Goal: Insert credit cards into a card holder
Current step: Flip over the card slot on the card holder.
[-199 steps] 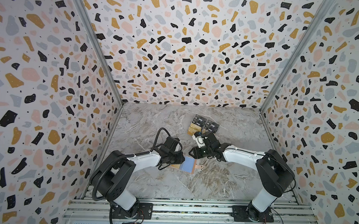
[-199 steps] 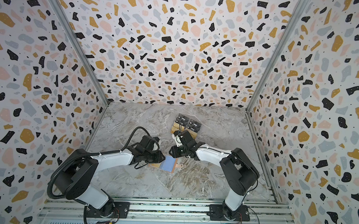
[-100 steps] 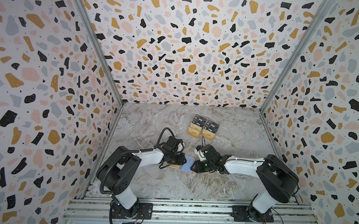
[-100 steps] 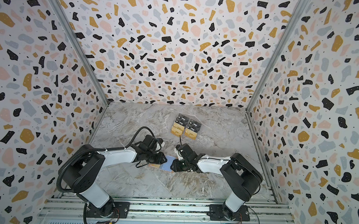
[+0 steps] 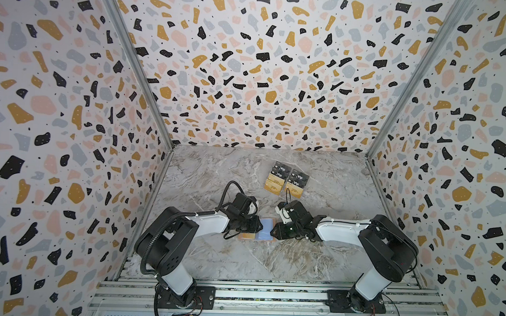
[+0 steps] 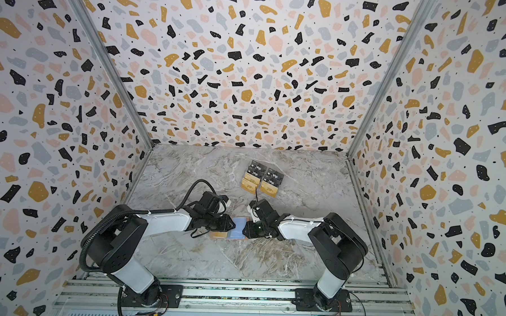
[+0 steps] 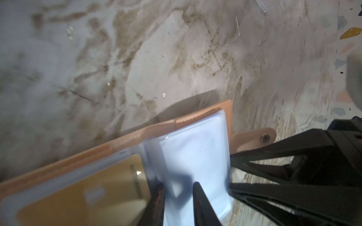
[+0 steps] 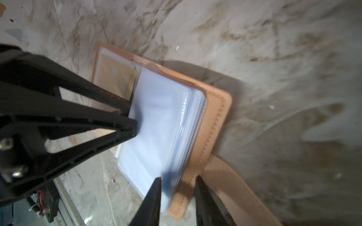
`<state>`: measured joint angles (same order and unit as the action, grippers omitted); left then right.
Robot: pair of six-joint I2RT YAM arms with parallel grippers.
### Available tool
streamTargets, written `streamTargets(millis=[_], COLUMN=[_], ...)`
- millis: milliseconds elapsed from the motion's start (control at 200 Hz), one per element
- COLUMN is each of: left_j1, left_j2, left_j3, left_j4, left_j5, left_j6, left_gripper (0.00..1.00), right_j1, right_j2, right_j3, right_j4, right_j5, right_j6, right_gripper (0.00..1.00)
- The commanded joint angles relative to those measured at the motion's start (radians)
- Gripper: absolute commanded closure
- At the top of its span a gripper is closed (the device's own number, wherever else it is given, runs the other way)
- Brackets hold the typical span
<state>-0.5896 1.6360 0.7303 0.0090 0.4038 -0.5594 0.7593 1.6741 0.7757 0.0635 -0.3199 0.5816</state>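
The peach-pink card holder (image 5: 265,232) lies open on the marble floor between my two grippers, its pale blue sleeves (image 7: 195,154) fanned up. One gold credit card (image 7: 94,187) sits in the sleeve on its left half. More gold credit cards (image 5: 273,185) stand in the clear stand at the back. My left gripper (image 7: 177,193) is narrowly open, with its fingertips on the sleeves beside the spine. My right gripper (image 8: 177,185) is open and straddles the far edge of the sleeve stack and the peach cover (image 8: 213,125). The snap strap (image 7: 254,140) lies flat beside the right gripper.
Black "Vip" cards (image 5: 282,169) fill the upper tiers of the clear stand at the back centre. Speckled walls close in three sides, and an aluminium rail (image 5: 254,296) carries both arm bases along the front.
My right gripper has come forward from the card stand down to the holder's right edge, and its jaws have narrowed. The left gripper has barely moved.
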Motion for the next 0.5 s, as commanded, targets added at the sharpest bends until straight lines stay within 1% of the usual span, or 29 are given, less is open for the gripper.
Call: streamTargets(millis=[0,135,255,496], left_j1=[-0.012,-0.012,-0.012,-0.012], left_j2=[-0.013,-0.006,-0.002,-0.077], left_j3=[-0.032,-0.042,-0.044,-0.057], left_j4=[0.033,0.094,0.101,0.133], left_j5=[0.024,0.054,0.038,0.017], left_j6=[-0.050,-0.102,-0.117,-0.181], left_gripper=[0.72,0.71,0.71,0.69], right_j1=[-0.016,-0.029,-0.026,-0.023], right_j2=[0.021,0.032,0.036,0.019], right_j3=[0.013,0.029,0.028,0.001], right_j4=[-0.046,-0.050,-0.044,-0.034], right_j5=[0.056,0.038,0.019,0.025], right_j6=[-0.047,-0.064,-0.057,-0.045], right_gripper=[0.69,0.70,0.70,0.70])
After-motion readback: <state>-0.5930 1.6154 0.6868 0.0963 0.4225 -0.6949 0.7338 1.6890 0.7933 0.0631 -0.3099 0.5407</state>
